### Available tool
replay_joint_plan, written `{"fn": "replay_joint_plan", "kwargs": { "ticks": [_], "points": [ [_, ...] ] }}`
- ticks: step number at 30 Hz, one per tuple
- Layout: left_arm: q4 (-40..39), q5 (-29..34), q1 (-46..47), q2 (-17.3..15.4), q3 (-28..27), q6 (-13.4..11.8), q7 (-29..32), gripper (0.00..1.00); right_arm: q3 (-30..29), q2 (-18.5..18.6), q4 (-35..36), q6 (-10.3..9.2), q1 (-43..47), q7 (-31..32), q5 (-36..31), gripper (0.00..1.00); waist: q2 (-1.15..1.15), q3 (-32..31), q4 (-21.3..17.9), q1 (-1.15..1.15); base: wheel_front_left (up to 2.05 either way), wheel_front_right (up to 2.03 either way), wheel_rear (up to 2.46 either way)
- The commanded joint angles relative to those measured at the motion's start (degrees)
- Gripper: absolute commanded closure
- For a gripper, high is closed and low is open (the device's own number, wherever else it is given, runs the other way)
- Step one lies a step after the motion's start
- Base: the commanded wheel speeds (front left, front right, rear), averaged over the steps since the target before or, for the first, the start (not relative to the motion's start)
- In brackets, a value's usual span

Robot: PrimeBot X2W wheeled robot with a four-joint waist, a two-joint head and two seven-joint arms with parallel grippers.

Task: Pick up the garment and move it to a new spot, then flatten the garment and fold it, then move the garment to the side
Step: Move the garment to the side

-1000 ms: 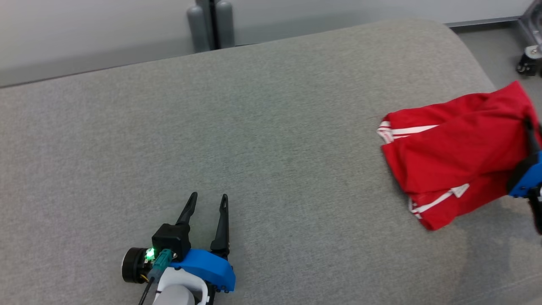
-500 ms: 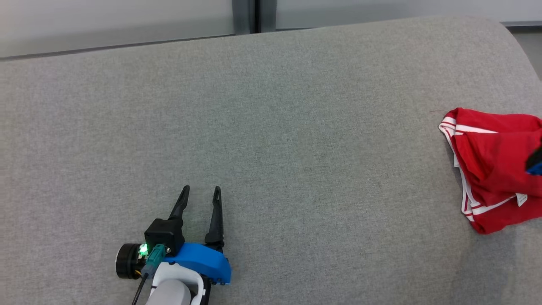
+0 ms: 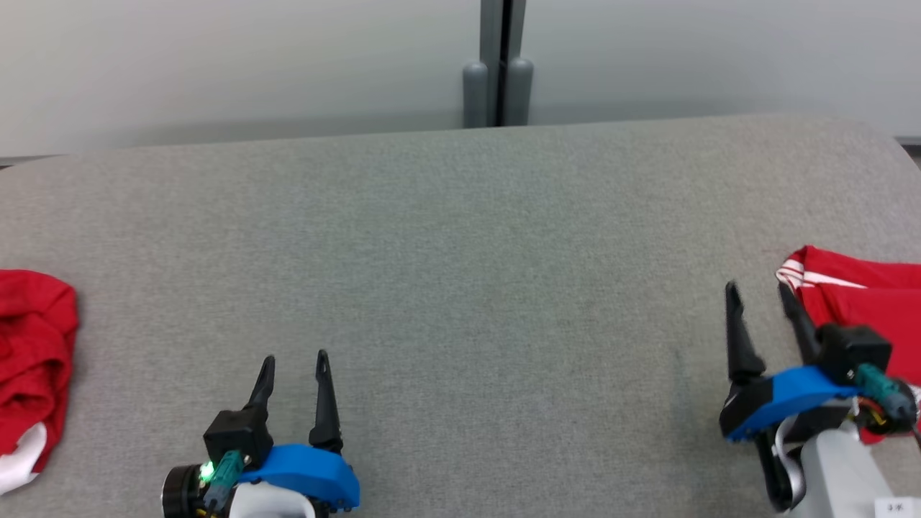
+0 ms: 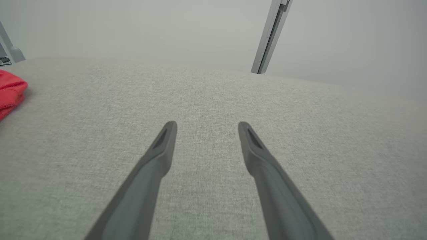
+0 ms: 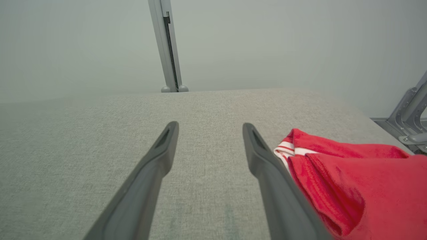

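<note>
Red garment (image 3: 863,306) lies, seemingly folded, at the right side of the tabletop (image 3: 460,252), just beside your right fingers (image 3: 737,338). Those and your left fingers (image 3: 325,403) stand apart, empty. This round looks finished, though another red heap (image 3: 32,345) waits far left.

I've got L gripper (image 3: 295,356) parked low, both dark fingers (image 3: 324,403) spread apart, tips pointing straight fwd. Behind the fingers sits the blue wrist mount (image 3: 306,471), w/ a green LED (image 3: 209,471) lit on its left side. R gripper (image 3: 757,286) is spread abt the same, tips leaning a bit left, pale forearm (image 3: 838,467) trailing behind its own blue mount.
</note>
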State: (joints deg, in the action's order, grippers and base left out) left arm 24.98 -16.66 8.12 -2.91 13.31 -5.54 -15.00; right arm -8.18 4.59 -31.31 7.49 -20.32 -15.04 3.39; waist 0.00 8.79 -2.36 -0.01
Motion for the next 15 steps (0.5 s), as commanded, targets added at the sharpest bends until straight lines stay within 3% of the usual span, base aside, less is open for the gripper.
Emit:
{"fn": "replay_joint_plan", "kwargs": {
  "ticks": [1, 15],
  "points": [
    [0.06, -0.25, -0.89, 0.04, -0.86, -0.32, -0.25, 0.00, 0.54, -0.44, 0.16, 0.01, 2.03, -0.18, 0.35, 0.00, 0.00, -0.77, 0.58, 0.01, 0.00, 0.00, 0.00],
    [-0.52, 0.38, -6.52, 0.05, -4.61, 0.09, -0.26, 0.00, 6.25, -1.61, 1.17, 0.01, 9.81, -0.18, 4.62, 0.00, 0.00, -7.87, 4.23, 0.01, 0.00, 0.00, 0.00]
  ]
}}
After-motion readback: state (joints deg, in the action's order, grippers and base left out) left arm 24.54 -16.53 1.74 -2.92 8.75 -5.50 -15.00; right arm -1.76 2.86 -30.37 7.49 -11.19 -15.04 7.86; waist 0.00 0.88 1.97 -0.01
